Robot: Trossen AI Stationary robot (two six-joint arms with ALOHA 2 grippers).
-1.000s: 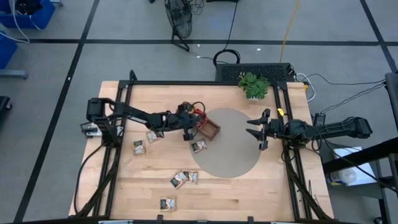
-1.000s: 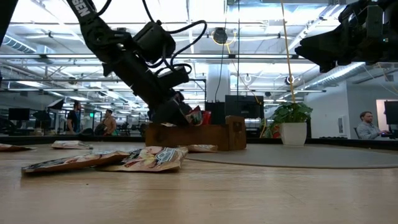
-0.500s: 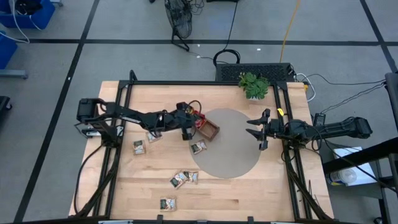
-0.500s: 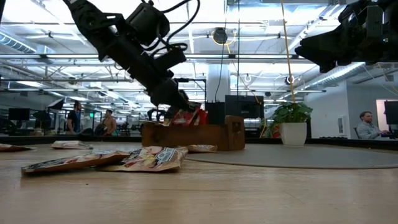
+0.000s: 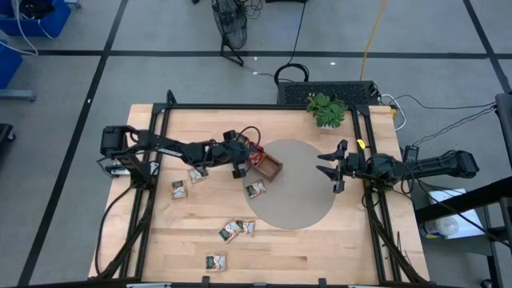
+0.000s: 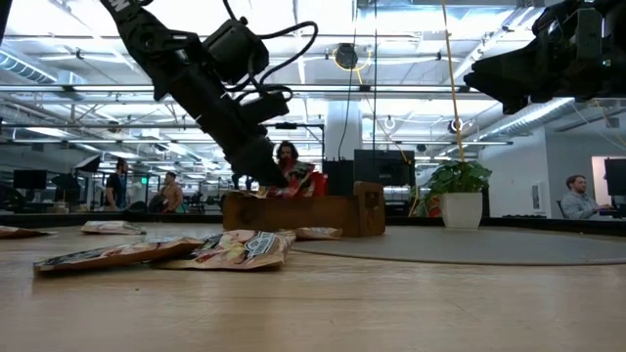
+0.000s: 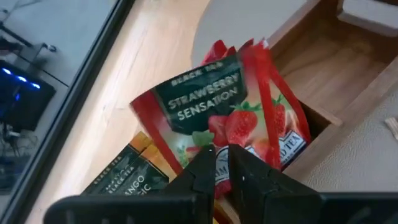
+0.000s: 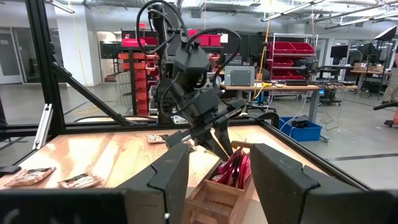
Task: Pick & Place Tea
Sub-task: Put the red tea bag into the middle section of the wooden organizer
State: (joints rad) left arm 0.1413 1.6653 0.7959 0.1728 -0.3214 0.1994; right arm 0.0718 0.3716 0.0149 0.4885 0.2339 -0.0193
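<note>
My left gripper (image 5: 240, 163) is at the left end of the brown wooden tray (image 5: 270, 167) and is slightly open at a red strawberry tea sachet (image 7: 217, 112). More red sachets (image 8: 236, 168) stand in that end of the tray. A mango sachet (image 7: 124, 177) lies under the one at my left gripper. Several other sachets lie flat on the table, for instance near the mat (image 5: 256, 189) and toward the near edge (image 5: 236, 230). My right gripper (image 5: 334, 170) is open and empty above the right edge of the round grey mat (image 5: 292, 200). My left gripper's two fingertips stand slightly apart at the strawberry sachet. The fingers slant down from the table's left side. The sachet sticks out past the fingers over the tray's end compartment, beside the other red sachets (image 6: 301, 180).
A small potted plant (image 5: 326, 109) stands at the far edge. Black frame rails (image 5: 160, 136) run along the table's left and right sides. Bare wood lies along the near edge. People show in the room behind the table.
My left gripper has risen a little from the tray's left end and drawn slightly toward the table's left edge, opening slightly at the red sachet.
</note>
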